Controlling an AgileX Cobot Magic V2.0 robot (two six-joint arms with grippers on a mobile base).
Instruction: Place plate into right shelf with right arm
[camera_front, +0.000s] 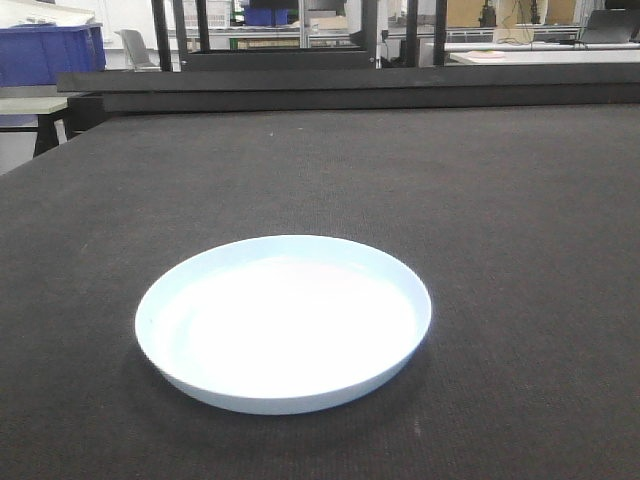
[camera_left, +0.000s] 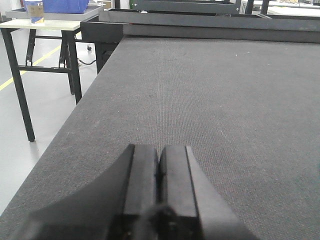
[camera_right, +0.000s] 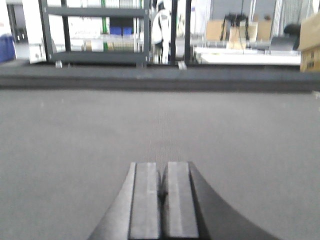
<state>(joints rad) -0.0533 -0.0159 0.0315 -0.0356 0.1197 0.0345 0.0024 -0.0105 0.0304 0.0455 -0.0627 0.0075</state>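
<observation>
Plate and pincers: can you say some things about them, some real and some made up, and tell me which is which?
1. The plate lies flat on the dark table. True.
2. There is food on the plate. False: it is empty.
3. The left pincer is shut. True: its two fingers press together.
4. The right pincer is holding the plate. False: it is shut on nothing, with only bare table ahead of it.
5. A blue bin stands far back on the left of the front view. True.
</observation>
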